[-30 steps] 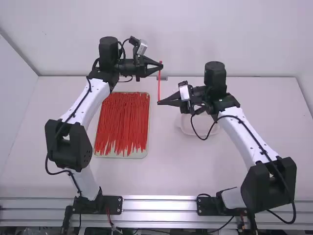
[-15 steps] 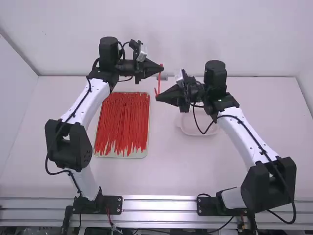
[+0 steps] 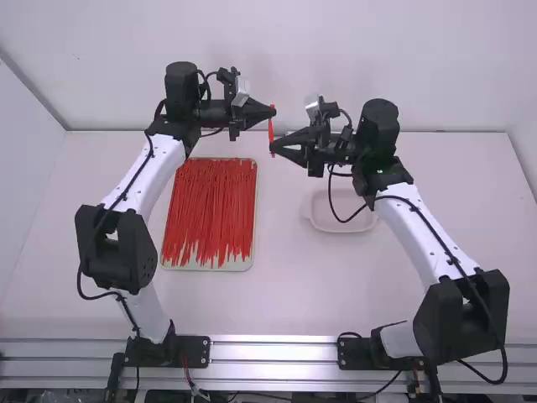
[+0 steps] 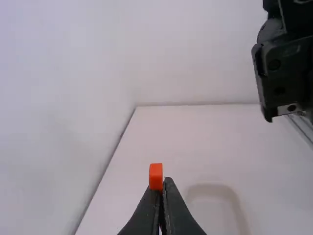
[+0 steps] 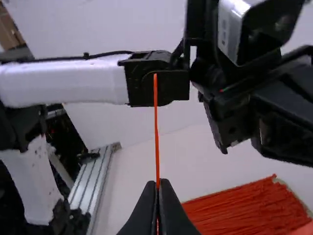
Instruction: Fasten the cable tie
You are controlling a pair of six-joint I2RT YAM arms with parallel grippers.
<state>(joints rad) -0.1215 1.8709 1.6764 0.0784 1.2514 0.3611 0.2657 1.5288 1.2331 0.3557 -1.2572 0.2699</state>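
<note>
One red cable tie [image 3: 270,131] is held in the air above the table's back middle, between both grippers. My left gripper [image 3: 269,111] is shut on its upper end; in the left wrist view the orange-red head [image 4: 155,175] sticks out just past the closed fingertips [image 4: 167,191]. My right gripper [image 3: 274,149] is shut on the strap lower down. In the right wrist view the strap [image 5: 155,132] runs straight from my right gripper [image 5: 157,186] toward the left arm's wrist [image 5: 161,83].
A flat tray [image 3: 248,262] piled with several red cable ties [image 3: 210,210] lies left of centre, under the left arm. A white dish [image 3: 340,220] sits under the right arm. The back wall stands close behind both grippers.
My right gripper has risen and moved toward the back wall, bringing the strap's lower end up closer to the left gripper. The left gripper has shifted slightly left, still holding the head.
</note>
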